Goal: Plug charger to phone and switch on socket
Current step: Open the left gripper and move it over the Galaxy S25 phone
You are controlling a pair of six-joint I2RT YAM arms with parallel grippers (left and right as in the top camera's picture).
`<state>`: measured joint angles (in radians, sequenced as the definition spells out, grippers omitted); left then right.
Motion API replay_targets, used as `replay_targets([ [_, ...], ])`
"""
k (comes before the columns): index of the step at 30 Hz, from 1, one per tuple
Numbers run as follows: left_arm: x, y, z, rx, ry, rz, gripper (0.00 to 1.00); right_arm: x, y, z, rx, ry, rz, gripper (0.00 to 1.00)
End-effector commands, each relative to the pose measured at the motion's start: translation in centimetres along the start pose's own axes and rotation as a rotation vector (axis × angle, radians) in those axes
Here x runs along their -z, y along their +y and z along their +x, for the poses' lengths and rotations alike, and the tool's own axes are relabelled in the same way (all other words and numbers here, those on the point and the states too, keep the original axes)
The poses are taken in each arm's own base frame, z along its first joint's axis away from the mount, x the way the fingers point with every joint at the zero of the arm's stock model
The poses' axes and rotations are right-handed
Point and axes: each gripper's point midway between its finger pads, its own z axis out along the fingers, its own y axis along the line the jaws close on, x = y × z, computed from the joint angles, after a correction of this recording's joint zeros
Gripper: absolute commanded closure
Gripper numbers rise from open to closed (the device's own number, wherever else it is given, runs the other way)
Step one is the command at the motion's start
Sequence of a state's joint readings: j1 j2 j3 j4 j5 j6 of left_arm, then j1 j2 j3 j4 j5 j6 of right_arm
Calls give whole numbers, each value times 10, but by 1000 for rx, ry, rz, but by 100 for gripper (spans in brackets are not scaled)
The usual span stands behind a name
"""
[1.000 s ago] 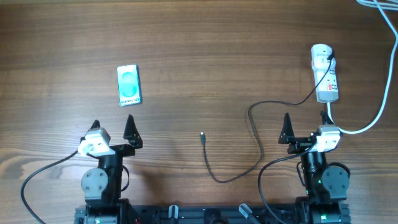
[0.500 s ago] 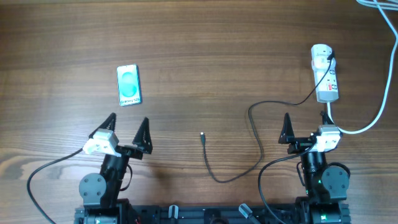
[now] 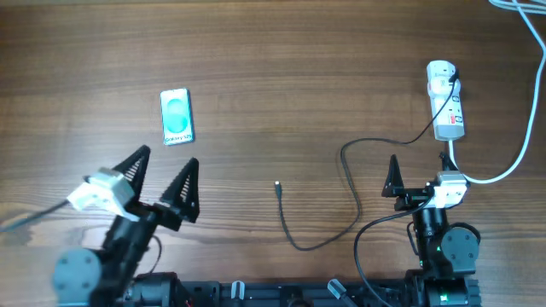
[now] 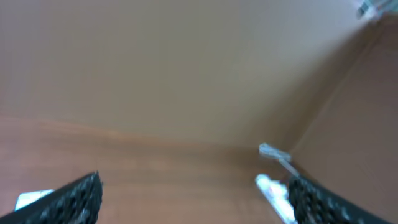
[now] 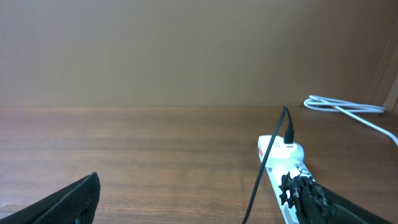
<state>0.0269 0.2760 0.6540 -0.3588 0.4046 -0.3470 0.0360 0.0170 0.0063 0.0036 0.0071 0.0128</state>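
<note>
The phone (image 3: 177, 117) lies flat at the left, turquoise screen up. The white socket (image 3: 445, 101) lies at the far right and also shows in the right wrist view (image 5: 278, 151). The charger cable (image 3: 351, 198) is plugged into the socket and loops across the table. Its free plug tip (image 3: 278, 185) lies mid-table. My left gripper (image 3: 169, 157) is open and empty, raised just short of the phone. My right gripper (image 3: 418, 166) is open and empty, just short of the socket. The left wrist view is blurred; the socket (image 4: 271, 186) shows as a white smear beside the right finger.
A thick white cord (image 3: 512, 166) runs from the socket's near end, curves right and goes up the right edge of the table. It also shows in the right wrist view (image 5: 345, 107). Black robot cables trail from both grippers' camera mounts.
My left arm has lifted and turned to point more to the right, its open gripper now larger in the overhead view. The right arm, phone, cable and socket have not moved.
</note>
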Motion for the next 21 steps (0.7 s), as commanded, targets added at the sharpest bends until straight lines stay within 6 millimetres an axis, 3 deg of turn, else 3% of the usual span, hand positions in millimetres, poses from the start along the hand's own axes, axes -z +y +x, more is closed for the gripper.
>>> replay_targets([
  [1, -3, -31, -48, 28, 97, 20, 0, 1, 3, -3, 11, -14, -13, 0],
  [8, -25, -42, -88, -61, 371, -35, 0, 1, 3, -3, 11, -14, -13, 1],
  [12, -48, -16, -93, -53, 537, -163, 0, 1, 3, -3, 11, -14, -13, 0],
  [14, -65, 10, -81, -11, 667, -267, 0, 1, 3, -3, 11, -14, -13, 0],
  [21, -113, 63, -23, 90, 925, -358, 0, 1, 3, -3, 11, -14, -13, 0],
])
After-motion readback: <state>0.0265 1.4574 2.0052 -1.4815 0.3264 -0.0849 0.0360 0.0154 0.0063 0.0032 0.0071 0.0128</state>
